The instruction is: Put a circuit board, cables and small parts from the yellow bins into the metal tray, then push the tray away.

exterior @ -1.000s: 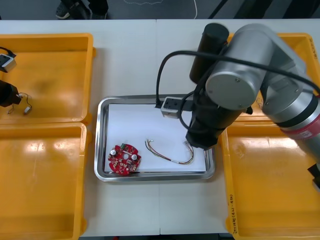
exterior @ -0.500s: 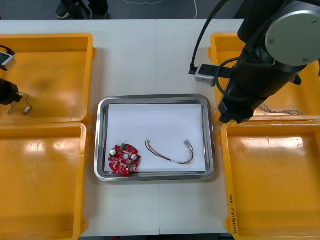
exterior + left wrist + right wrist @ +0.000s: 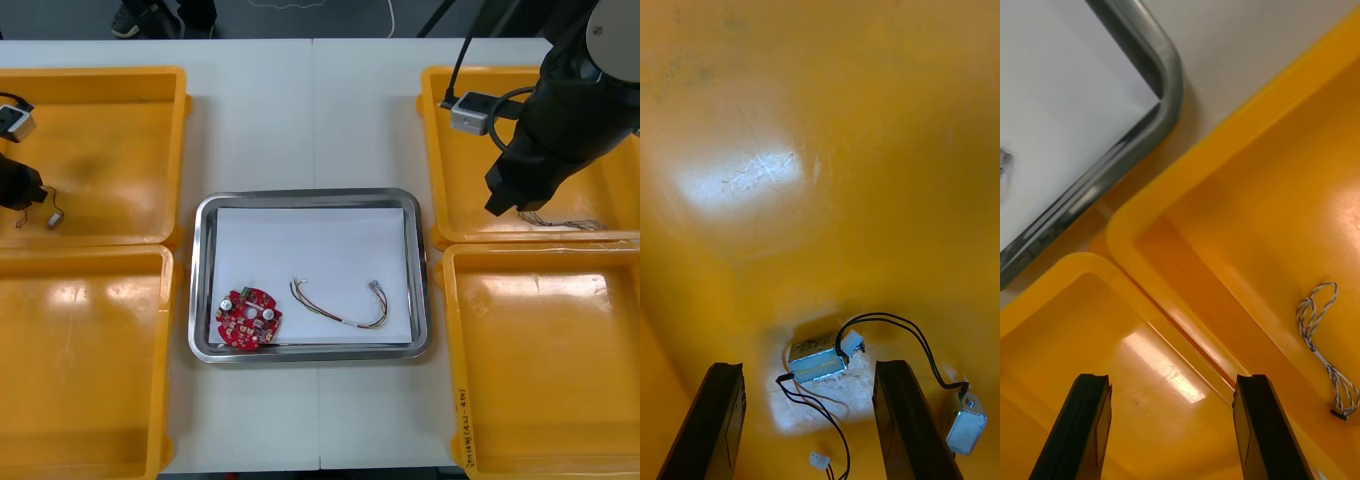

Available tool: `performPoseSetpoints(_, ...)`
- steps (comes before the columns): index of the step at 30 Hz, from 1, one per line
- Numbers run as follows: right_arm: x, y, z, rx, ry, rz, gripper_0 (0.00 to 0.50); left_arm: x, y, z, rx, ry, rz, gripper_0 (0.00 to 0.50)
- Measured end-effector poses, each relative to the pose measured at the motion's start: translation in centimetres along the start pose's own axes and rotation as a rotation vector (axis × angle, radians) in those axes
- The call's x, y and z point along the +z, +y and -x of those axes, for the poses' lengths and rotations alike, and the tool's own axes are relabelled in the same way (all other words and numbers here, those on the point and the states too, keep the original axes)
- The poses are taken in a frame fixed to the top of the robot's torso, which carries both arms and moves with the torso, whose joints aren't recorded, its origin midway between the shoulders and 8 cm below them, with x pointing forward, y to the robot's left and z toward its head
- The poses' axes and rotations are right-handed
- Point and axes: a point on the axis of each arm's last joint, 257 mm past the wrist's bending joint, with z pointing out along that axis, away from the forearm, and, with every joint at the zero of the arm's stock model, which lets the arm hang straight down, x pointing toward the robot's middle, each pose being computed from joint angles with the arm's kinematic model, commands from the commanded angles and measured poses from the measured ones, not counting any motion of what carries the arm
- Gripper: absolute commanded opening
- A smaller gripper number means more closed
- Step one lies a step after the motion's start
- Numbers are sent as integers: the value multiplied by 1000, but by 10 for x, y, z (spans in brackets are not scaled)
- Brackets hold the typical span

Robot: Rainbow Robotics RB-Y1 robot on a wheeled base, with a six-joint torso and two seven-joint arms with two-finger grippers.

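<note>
Metal tray (image 3: 310, 197) sits mid-table, white inside. A red circuit board (image 3: 248, 318) lies in its near-left corner, and a red and yellow cable (image 3: 340, 305) lies just right of that. Left gripper (image 3: 809, 369) hangs low in the yellow bin (image 3: 100, 80) left of the tray and farther back, fingers spread wide with nothing gripped, straddling a small metal part (image 3: 818, 357) on the bin floor. That part looks like a stiff, light little block trailing thin black leads (image 3: 895, 326). A second part (image 3: 966, 424) lies just beside it, outside one finger. My guess: pinch the block across its flat sides, not the leads, which are limp and may tangle with the neighbour and drag it along. Right gripper (image 3: 1171, 386), also wide and empty, hovers over the bins (image 3: 470, 243) right of the tray, above the wall between the two. A twisted blue and white cable (image 3: 1322, 341) lies in the far one, well apart from the fingers. It looks soft, near weightless and likely to slither, so it is best taken at the bunched loop.
</note>
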Motion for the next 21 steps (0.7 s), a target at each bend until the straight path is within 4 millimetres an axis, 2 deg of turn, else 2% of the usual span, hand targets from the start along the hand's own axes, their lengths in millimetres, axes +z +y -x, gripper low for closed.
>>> performPoseSetpoints(10, 8, -47, -24, 201, 51, -56, 477, 8, -7, -3, -9, 4, -11, 500)
performPoseSetpoints(17, 16, -66, -41, 280, 92, -82, 476, 16, -9, -2, -20, -8, -8, 500)
performPoseSetpoints(21, 25, -77, -41, 323, 72, -78, 477, 17, -8, -3, -23, -10, -6, 500)
